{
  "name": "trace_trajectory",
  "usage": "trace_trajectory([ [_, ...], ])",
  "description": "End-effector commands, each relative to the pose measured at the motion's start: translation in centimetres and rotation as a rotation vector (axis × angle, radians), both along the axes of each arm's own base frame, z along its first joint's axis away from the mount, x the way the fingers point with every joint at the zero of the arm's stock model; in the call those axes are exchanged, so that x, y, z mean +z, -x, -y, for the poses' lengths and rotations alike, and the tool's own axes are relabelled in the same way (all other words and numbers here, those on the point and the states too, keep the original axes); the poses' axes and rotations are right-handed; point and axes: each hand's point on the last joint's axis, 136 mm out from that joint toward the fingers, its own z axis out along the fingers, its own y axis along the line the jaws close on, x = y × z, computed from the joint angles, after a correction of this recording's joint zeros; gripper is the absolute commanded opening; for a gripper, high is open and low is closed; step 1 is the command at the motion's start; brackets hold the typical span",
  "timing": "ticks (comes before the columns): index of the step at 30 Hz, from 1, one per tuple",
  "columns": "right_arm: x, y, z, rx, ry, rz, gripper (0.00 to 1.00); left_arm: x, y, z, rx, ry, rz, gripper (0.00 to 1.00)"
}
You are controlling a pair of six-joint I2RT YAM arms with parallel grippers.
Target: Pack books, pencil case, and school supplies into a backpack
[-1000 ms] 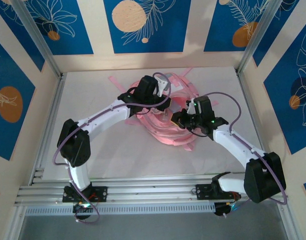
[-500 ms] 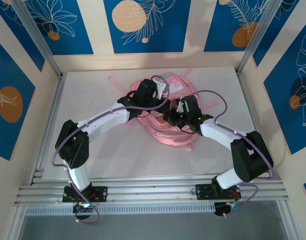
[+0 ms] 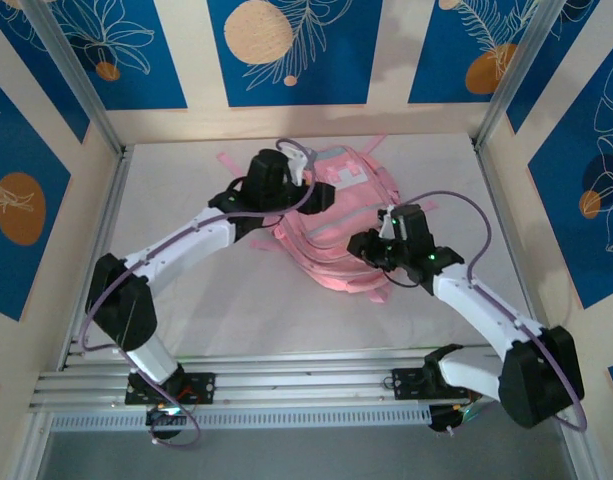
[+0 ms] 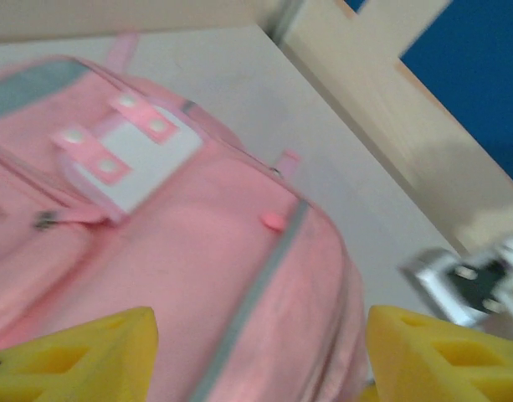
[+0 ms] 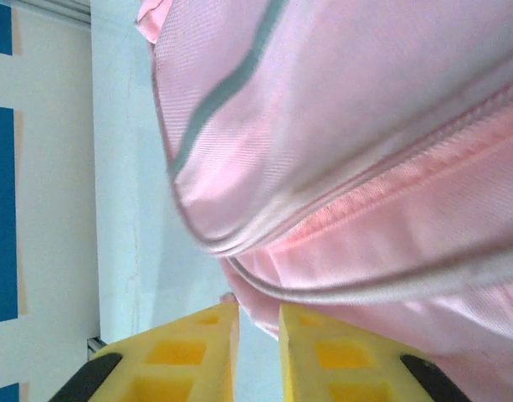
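Top external shows the backpack (image 3: 336,222) lying flat at the rear middle of the tabletop (image 3: 216,315), front pockets up, both arms bent in over it. What it holds is hidden. Its seams look drawn together, so I judge the packing to be at its last step: closing or settling the bag.

The left claw (image 4: 256,368) hangs over the upper part of the backpack with its jaws wide and nothing between them. A small zip pull (image 4: 43,220) lies to its left on the fabric.

The right claw (image 5: 258,352) sits at the bag's near right edge, jaws narrow with a slim gap. A fold of pink seam dips toward that gap, but I cannot tell whether it is pinched or merely beside it.

The next move probably calls for the right claw either to bite firmly on that seam or to back clear of it. The left would then lower onto a pull with jaws narrowed.

Room is tight at the back, where the bag lies close to the rear wall (image 3: 286,122) and thin straps (image 3: 229,159) trail onto the tabletop, ready to snag a finger. The two wrists are near each other. Open tabletop lies to the left and along the near side.
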Motion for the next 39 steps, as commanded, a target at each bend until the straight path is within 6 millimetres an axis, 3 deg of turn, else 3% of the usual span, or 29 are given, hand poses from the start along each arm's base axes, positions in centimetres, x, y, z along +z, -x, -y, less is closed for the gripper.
trace_trajectory([
  [1, -2.1, 1.3, 2.7, -0.049, 0.067, -0.064, 0.28, -2.2, -2.1, -3.3, 0.069, -0.046, 0.003, 0.67],
  [4, -2.6, 1.2, 4.2, -0.109, 0.052, -0.08, 0.42, -4.6, -2.9, -4.7, 0.082, -0.072, -0.045, 0.67],
  [7, -3.3, 0.9, 5.2, -0.152, 0.036, -0.095, 0.49, -7.0, -2.8, -5.0, 0.061, -0.108, -0.084, 0.65],
  [12, -4.6, 0.3, 6.2, -0.195, 0.031, -0.112, 0.53, -10.2, -1.9, -3.6, -0.035, -0.095, -0.138, 0.62],
  [20, -5.8, -0.9, 6.6, -0.219, 0.026, -0.12, 0.55, -13.8, -0.7, -1.7, -0.148, -0.056, -0.244, 0.53],
  [24, -6.0, -1.7, 6.7, -0.218, 0.036, -0.109, 0.54, -14.2, -0.4, -0.7, -0.189, -0.014, -0.276, 0.44],
  [28, -6.5, -2.5, 7.2, -0.228, 0.064, -0.111, 0.49, -14.1, -0.2, -0.5, -0.185, 0.009, -0.29, 0.18],
  [31, -6.6, -3.5, 7.6, -0.242, 0.079, -0.097, 0.45, -14.2, 1.1, -0.6, -0.193, 0.036, -0.321, 0.0],
  [39, -5.1, -7.2, 8.3, -0.244, 0.151, -0.047, 0.43, -14.6, 5.7, -0.7, -0.192, 0.118, -0.4, 0.0],
])
